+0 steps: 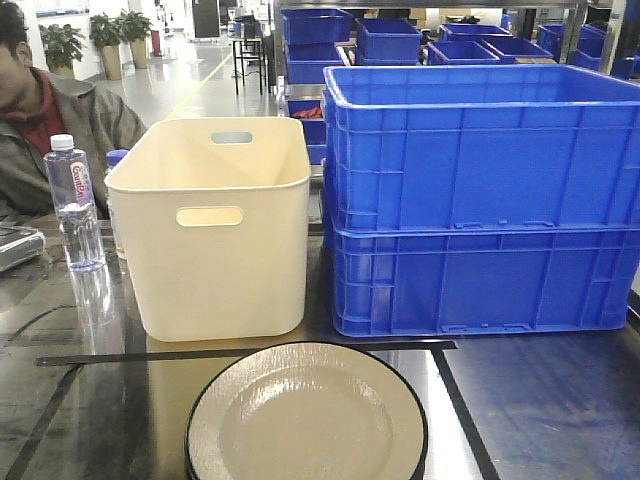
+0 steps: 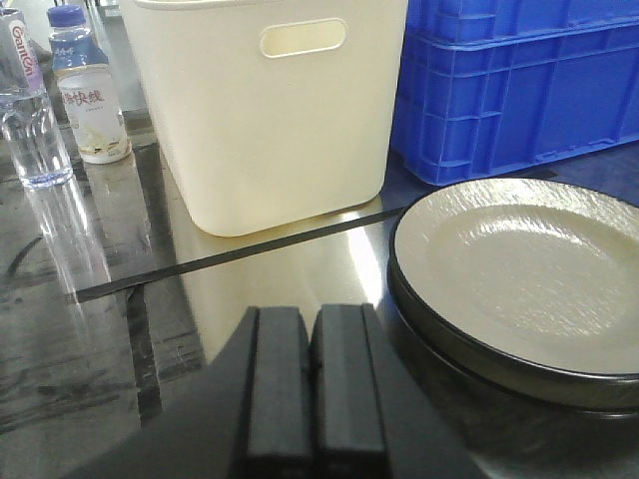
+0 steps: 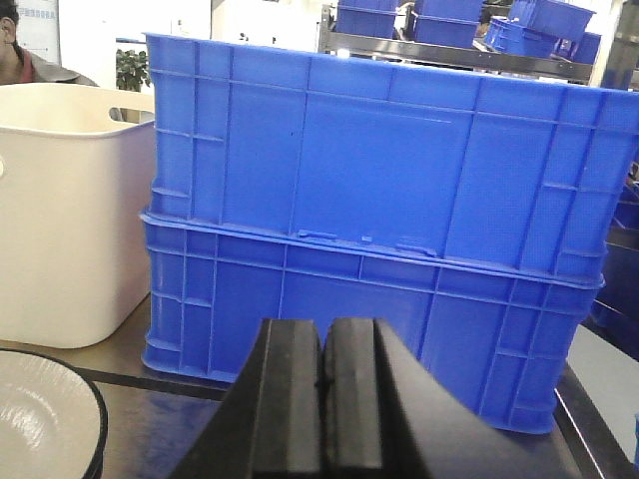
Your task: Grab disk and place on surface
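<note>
— Cream on its face and black round the rim: that is the disk (image 1: 306, 415) in the front view, lying on the glossy table (image 1: 545, 405) just in front of the cream bin (image 1: 222, 225), inside the black tape lines (image 1: 240, 352). It looks to us like the top of a short stack, though we cannot be sure. Stacked blue crates (image 1: 485, 200) stand to the right of the bin, a water bottle (image 1: 74, 200) to its left.

— And neither arm shows there?

— No. In the left wrist view we see the left end effector (image 2: 312, 374) with its fingers pressed together, holding nothing, hanging near the disk's left edge but apart from it. The disk (image 2: 519, 279) sits off to its right.

— So what does a good grab ask of us?

— We judge the fingers must spread first, then come in low at the rim, since the flat face offers nothing to pinch. We should lift straight up, so that anything beneath stays put, and set it down on bare table inside the tape.

— The right wrist view?

— The right end effector (image 3: 326, 384) is likewise pressed together and empty, facing the crates; only a sliver of the disk (image 3: 45, 419) shows at lower left. We would leave the grab to the left arm.
</note>
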You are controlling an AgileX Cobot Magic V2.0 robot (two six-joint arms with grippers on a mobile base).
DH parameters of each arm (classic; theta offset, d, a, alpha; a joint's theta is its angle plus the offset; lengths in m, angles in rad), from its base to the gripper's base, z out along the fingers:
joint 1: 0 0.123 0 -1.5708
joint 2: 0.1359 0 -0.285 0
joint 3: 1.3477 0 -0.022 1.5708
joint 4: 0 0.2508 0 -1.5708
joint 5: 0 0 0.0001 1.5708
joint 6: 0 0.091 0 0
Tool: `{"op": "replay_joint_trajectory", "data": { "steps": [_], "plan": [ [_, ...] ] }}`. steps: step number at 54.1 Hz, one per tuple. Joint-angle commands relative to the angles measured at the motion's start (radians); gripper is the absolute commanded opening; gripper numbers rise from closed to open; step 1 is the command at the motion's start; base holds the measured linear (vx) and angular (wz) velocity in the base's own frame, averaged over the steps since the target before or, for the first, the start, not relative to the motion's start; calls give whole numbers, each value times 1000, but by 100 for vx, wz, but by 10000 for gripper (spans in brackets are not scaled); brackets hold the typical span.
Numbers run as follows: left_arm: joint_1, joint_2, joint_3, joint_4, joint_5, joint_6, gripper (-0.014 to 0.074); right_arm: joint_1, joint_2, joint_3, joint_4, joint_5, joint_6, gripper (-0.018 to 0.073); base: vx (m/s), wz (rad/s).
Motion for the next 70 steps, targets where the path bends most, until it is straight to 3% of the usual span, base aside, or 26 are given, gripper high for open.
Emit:
{"op": "replay_joint_trajectory", "data": {
  "steps": [1, 6, 7, 12, 13, 14, 15, 22, 23, 30, 36, 45, 47, 50, 70],
  "plan": [
    [-6, 3, -28, -40, -51, 2, -1, -3, -6, -29, 22, 29, -4, -11, 0, 0],
    [-6, 3, -28, -40, -67, -1, -1, -3, -6, -29, 22, 29, -4, -11, 0, 0],
    [-6, -1, -28, 14, -67, -1, -1, -3, -6, -29, 22, 29, -4, -11, 0, 0],
    [-6, -1, -28, 14, -67, -1, -1, -3, -6, -29, 22, 29, -4, -11, 0, 0],
    [-6, -1, -28, 14, -87, -162, -1, -3, -6, -29, 22, 29, -4, -11, 0, 0],
    [-6, -1, -28, 14, -87, -162, -1, -3, -6, -29, 22, 29, -4, -11, 0, 0],
    [-6, -27, -15, 261, -87, -162, -1, -3, -6, -29, 22, 29, -4, -11, 0, 0],
    [-6, -27, -15, 261, -87, -162, -1, -3, -6, -29, 22, 29, -4, -11, 0, 0],
    [-6, -80, 96, 480, -282, -467, -1, -3, -6, -29, 22, 29, -4, -11, 0, 0],
    [-6, -182, 279, 600, -489, -581, -1, -3, -6, -29, 22, 29, -4, -11, 0, 0],
    [-6, -300, 461, 648, -611, -647, -1, -3, -6, -29, 22, 29, -4, -11, 0, 0],
    [-6, -501, 703, 650, -645, -728, -1, -3, -6, -29, 22, 28, -4, -11, 0, 0],
    [-6, -546, 689, 671, -531, -728, -1, -3, -6, -29, 22, 28, -4, -11, 0, 0],
    [-7, -541, 685, 715, -479, -730, -1, -3, -6, -29, 22, 29, -4, -11, 0, 0],
    [-7, -532, 689, 745, -476, -732, -1, -3, -6, -28, 22, 21, -5, -11, 0, 0]
  ]
}}
